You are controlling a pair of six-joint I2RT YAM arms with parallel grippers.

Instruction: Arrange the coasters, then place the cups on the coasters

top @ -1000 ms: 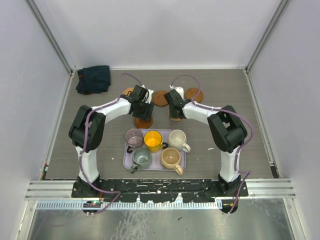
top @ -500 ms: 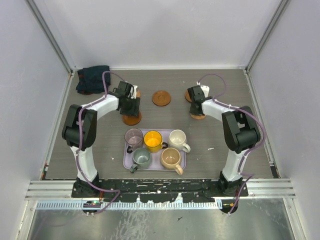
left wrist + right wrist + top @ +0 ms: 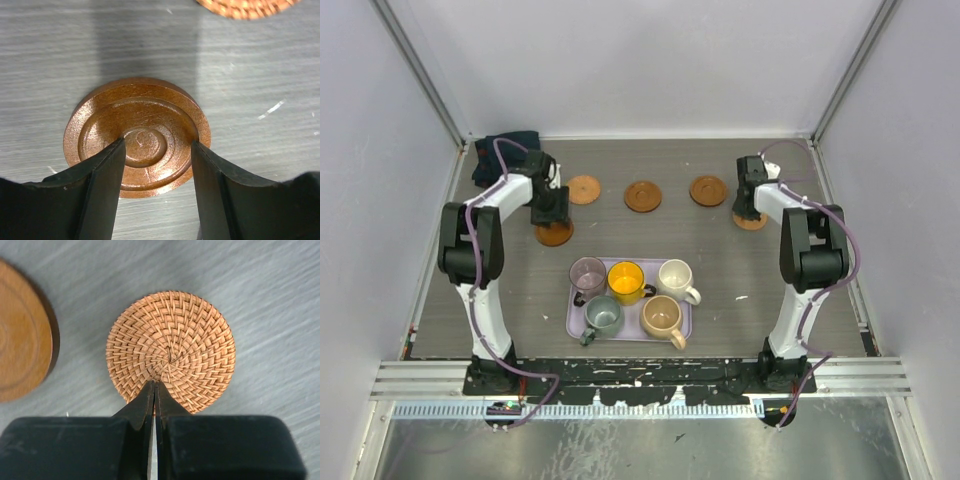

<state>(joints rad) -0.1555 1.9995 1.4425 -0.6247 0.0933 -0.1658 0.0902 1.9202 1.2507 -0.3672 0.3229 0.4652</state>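
Left wrist | left gripper (image 3: pixel 157 145) jaws apart over wooden coaster (image 3: pixel 137 135): likely stiff, light, slick; pinch rim | right gripper (image 3: pixel 155 385) closed at 6 o'clock of woven coaster (image 3: pixel 170 345): probably light, flexible.

Woven rattan coaster (image 3: pixel 170 357), glossy wooden coaster (image 3: pixel 137 137)

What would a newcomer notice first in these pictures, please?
Five colourful cups crowd the lavender tray in the near centre. Farther back, the left tool stands open over a ringed wooden coaster, and the right tool, shut, sits at the edge of a woven coaster.
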